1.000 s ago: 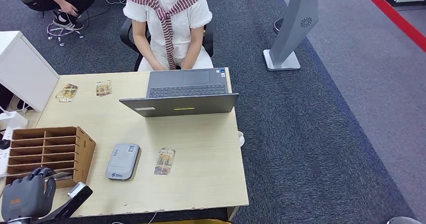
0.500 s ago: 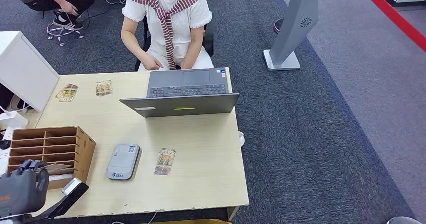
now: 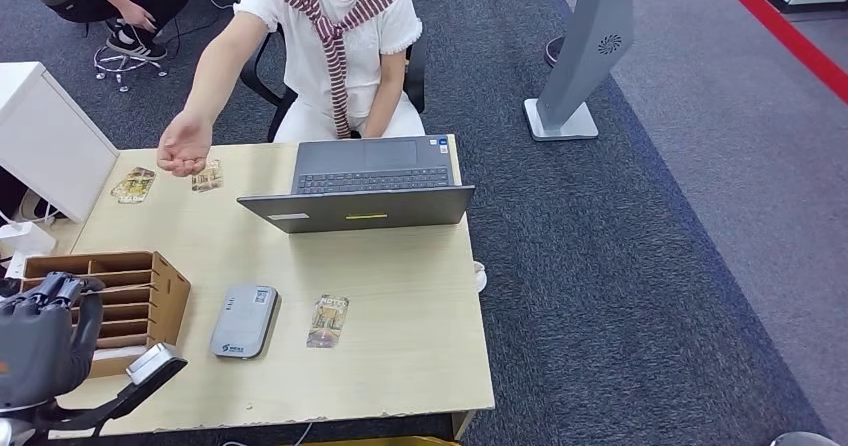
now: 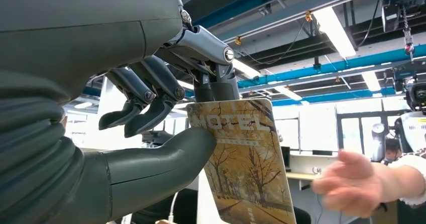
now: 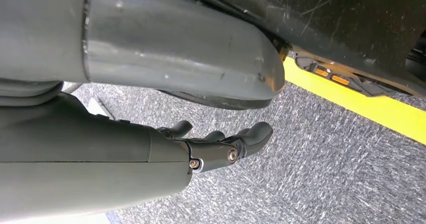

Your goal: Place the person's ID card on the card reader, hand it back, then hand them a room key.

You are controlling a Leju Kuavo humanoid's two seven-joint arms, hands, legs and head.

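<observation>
Pinched between the thick grey thumb and the darker jointed fingers of the left hand (image 4: 166, 128) is the room key (image 4: 243, 163), a flat rounded-corner card printed with autumn trees and the word "MOTEL", glossy on its face. In the head view that left hand (image 3: 40, 341) hovers at about 8 o'clock on the pale wood-grain worktop (image 3: 400, 346), above the brown slotted wooden organizer (image 3: 110, 301). The person's hand (image 3: 184, 146) reaches out palm-up toward 11 o'clock over the worktop. A grey rounded card reader (image 3: 244, 321) lies at 7 o'clock, with a matching card (image 3: 328, 320) just beside it toward the centre, and two more cards (image 3: 170, 180) near 11 o'clock. An open grey laptop (image 3: 360, 191) sits toward 12 o'clock. The right hand (image 5: 221, 146) hangs over speckled grey carpet, its dark fingers loosely curled around nothing.
</observation>
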